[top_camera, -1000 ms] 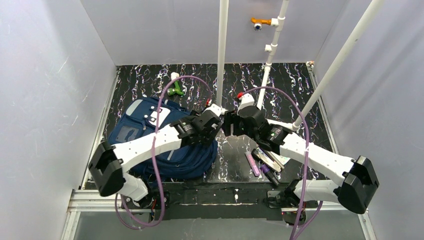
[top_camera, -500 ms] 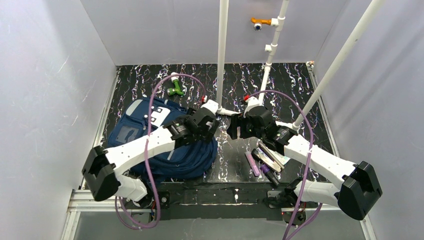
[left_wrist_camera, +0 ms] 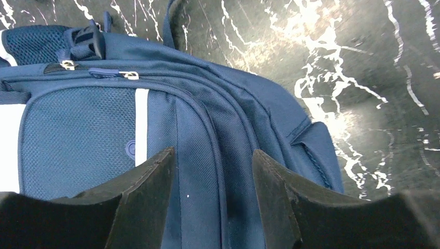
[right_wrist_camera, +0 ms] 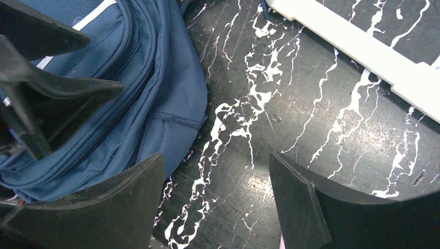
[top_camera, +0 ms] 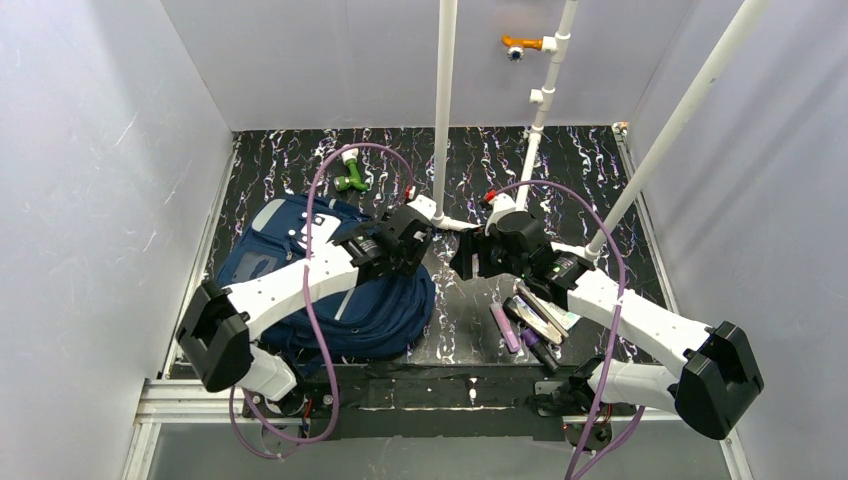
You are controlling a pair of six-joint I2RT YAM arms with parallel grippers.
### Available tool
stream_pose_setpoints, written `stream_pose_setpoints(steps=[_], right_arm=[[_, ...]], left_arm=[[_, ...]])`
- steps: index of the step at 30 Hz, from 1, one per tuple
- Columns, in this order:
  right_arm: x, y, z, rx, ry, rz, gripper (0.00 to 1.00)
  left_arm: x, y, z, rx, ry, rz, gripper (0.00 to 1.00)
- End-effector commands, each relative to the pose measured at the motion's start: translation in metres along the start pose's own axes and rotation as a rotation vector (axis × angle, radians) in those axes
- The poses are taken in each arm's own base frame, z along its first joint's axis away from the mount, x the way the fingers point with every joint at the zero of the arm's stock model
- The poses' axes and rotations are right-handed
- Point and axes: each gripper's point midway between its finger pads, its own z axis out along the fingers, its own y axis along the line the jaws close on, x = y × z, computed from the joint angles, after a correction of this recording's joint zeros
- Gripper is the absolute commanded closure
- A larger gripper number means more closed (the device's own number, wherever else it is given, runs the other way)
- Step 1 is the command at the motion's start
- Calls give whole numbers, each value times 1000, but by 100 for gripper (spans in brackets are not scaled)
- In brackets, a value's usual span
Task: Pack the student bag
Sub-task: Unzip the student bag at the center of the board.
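Observation:
The student bag [top_camera: 380, 310] is navy with white trim and lies flat on the left half of the black marbled table. My left gripper [top_camera: 412, 234] hangs over its right top edge. In the left wrist view the left gripper [left_wrist_camera: 212, 153] has its jaws apart, straddling the zipper ridges of the bag [left_wrist_camera: 78, 124], with fabric showing in the gap. My right gripper [top_camera: 470, 258] is open over bare table just right of the bag. In the right wrist view the right gripper [right_wrist_camera: 216, 155] holds nothing, the bag [right_wrist_camera: 155, 78] lies at left, and the left gripper's fingers [right_wrist_camera: 52, 88] reach over it.
A pile of stationery [top_camera: 540, 315] with a purple marker [top_camera: 503, 327] lies under the right forearm. A green object [top_camera: 350, 178] sits behind the bag. White pipes [top_camera: 443, 110] rise from the table's middle, and their base bar [right_wrist_camera: 358, 46] runs close by. Walls enclose three sides.
The left gripper has shifted a little back and left over the bag's edge, and its jaws have narrowed. The right gripper drew away to the right, then stayed almost still.

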Motion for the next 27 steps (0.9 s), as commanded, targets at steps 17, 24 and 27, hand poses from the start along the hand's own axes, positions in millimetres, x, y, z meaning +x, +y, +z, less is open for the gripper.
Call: stream_pose_setpoints(steps=[17,24,27], right_arm=[[-31,22,6,-110,-37,-32,17],[-37,68,-3,-425,33,-168,15],[-33,96,-9,-632,43,-269,17]], left_arm=[[29,12,5,-6,4,169,100],[17,-14,-49,283,-342,101,100],[20,-15,-67,337,-450,76,100]])
